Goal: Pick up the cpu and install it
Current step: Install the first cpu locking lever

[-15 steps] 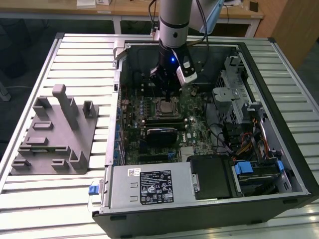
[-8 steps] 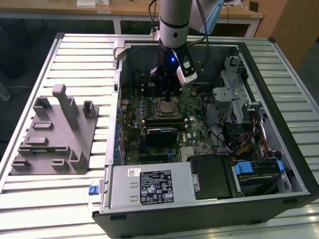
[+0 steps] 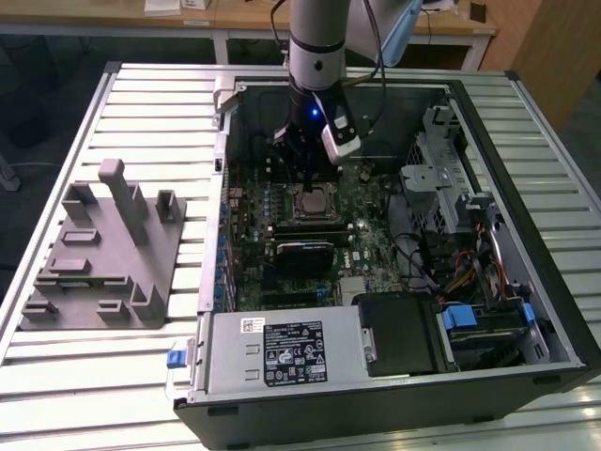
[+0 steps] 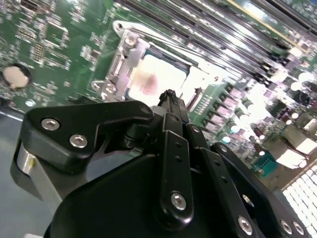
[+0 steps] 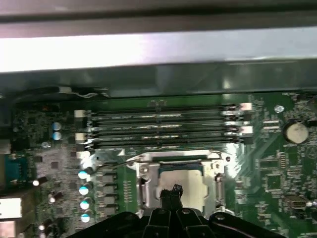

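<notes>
- gripper is seen closed above the cpu, tips pinched together, nothing held between them.
- cpu is found lying in the socket on the motherboard, toward its edge with the memory slots.
- Step is judged as seating: tips are best kept centred, pressure light and straight, socket frame avoided.
- Tip-to-cpu contact cannot be told; in the first wrist view the cpu's near edge is hidden behind the tips.

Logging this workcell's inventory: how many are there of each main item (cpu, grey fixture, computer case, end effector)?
cpu: 1
grey fixture: 1
computer case: 1
end effector: 1
Total: 4
</notes>
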Robot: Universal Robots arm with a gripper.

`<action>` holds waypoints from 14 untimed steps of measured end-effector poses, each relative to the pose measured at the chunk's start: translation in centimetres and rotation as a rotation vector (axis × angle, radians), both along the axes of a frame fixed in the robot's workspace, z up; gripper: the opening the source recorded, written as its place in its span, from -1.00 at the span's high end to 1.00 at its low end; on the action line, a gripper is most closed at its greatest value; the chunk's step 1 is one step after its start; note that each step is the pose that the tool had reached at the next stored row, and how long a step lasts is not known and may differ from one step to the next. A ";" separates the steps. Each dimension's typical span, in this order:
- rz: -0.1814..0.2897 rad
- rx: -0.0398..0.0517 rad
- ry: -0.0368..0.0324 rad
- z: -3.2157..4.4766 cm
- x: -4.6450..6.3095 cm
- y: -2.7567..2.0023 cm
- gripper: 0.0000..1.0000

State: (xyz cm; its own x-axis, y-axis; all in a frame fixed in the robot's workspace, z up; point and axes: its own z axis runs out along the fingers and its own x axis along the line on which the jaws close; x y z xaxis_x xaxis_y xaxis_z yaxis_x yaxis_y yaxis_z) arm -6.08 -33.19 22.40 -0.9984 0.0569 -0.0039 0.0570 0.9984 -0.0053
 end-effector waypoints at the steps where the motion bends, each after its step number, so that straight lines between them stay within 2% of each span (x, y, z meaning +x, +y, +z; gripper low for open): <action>1: 0.000 0.0000 -0.0002 0.00 -0.2 0.00 0.79; 10: 0.000 0.0000 -0.0018 0.00 -2.7 0.00 0.79; 14: 0.000 -0.0001 -0.0033 0.04 -3.1 0.00 0.79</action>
State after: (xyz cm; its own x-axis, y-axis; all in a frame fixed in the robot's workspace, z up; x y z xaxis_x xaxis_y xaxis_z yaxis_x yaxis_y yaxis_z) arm -9.17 -33.19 22.44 -0.9984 0.0569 -0.0072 0.0570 0.9984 -0.0052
